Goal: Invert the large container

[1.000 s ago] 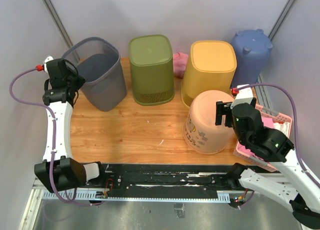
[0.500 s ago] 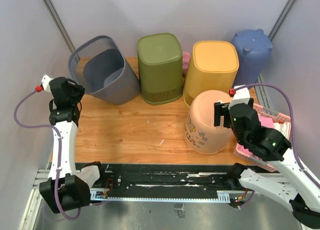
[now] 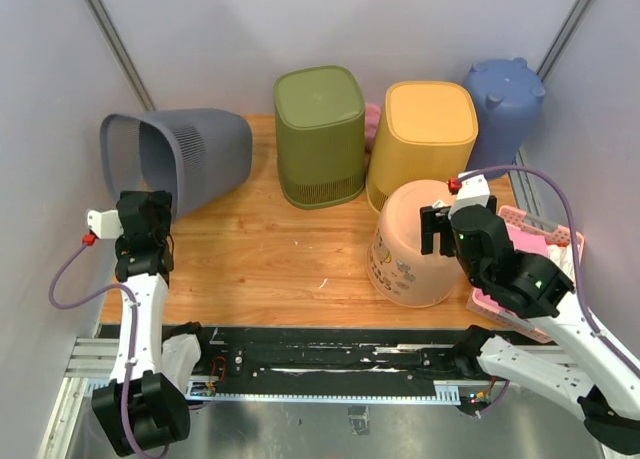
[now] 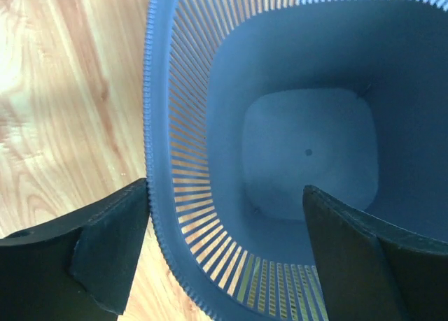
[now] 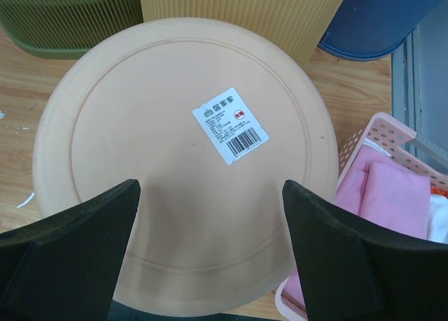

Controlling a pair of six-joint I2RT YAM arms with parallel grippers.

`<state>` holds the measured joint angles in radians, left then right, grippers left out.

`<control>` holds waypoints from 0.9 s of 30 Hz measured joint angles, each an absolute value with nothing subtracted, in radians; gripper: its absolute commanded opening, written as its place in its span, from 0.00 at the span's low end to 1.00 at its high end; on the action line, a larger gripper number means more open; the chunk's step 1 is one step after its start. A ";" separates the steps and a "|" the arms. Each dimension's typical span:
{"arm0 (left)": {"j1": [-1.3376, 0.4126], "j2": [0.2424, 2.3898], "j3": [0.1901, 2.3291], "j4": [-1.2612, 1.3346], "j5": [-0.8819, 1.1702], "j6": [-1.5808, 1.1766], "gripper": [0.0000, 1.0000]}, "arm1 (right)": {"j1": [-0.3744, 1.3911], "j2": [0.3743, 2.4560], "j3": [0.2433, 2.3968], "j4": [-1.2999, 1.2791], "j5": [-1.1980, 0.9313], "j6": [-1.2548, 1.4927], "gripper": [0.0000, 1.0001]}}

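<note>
The large grey slatted bin [image 3: 195, 154] lies tipped on its side at the far left corner of the wooden table [image 3: 280, 264], with its open mouth facing left and near, toward the left arm. The left gripper [image 3: 145, 214] sits right at that mouth. In the left wrist view its two dark fingers [image 4: 105, 251] stand wide apart with the bin's ribbed rim passing between them, one finger outside over the wood and the other in front of the bin's interior. The jaws are spread far wider than the bin wall and clamp nothing, though the outer finger looks to be just against the rim.

The right gripper [image 3: 440, 229] hangs over the upturned base of a peach bucket [image 3: 415, 244] at the near right. Its jaws are also spread wide and hold nothing. The bucket's base carries a white barcode sticker [image 5: 229, 125].

Along the far edge stand an olive-green bin [image 3: 320, 134], a yellow bin [image 3: 425, 139] and a blue container [image 3: 503, 99]. A pink basket [image 3: 548, 241] sits just right of the bucket.
</note>
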<state>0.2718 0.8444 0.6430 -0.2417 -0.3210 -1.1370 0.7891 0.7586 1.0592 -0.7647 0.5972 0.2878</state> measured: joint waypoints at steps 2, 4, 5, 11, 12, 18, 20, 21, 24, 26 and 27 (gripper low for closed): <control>0.273 0.840 0.643 -0.273 -0.324 -1.132 0.95 | 0.789 0.768 1.059 -0.756 0.588 0.287 0.85; 0.272 0.836 0.643 -0.311 -0.321 -1.130 0.94 | 0.789 0.779 1.059 -0.751 0.581 0.287 0.85; 0.272 0.831 0.643 -0.329 -0.321 -1.128 0.94 | 0.789 0.783 1.059 -0.749 0.576 0.286 0.85; 0.272 0.773 0.700 -0.492 -0.330 -1.111 0.94 | 0.789 0.795 1.057 -0.730 0.562 0.281 0.85; 0.272 0.764 0.719 -0.518 -0.332 -1.107 0.94 | 0.789 0.793 1.056 -0.729 0.560 0.279 0.85; 0.272 0.724 0.801 -0.609 -0.332 -1.089 0.94 | 0.788 0.791 1.055 -0.720 0.548 0.266 0.85; 0.272 0.708 0.812 -0.633 -0.328 -1.084 0.94 | 0.788 0.791 1.055 -0.715 0.545 0.263 0.85; 0.272 0.701 0.818 -0.645 -0.322 -1.083 0.94 | 0.788 0.791 1.055 -0.713 0.543 0.261 0.85; 0.272 0.696 0.843 -0.663 -0.289 -1.084 0.93 | 0.788 0.791 1.055 -0.707 0.539 0.258 0.85; 0.272 0.696 0.857 -0.662 -0.254 -1.085 0.93 | 0.788 0.791 1.055 -0.707 0.537 0.256 0.85; 0.272 0.696 0.861 -0.659 -0.237 -1.085 0.93 | 0.788 0.791 1.055 -0.707 0.536 0.256 0.85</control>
<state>0.2718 0.6964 0.8612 -0.6594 -0.2367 -1.0851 0.7883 0.7906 1.0554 -0.7071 0.5358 0.2558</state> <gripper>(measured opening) 0.934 0.852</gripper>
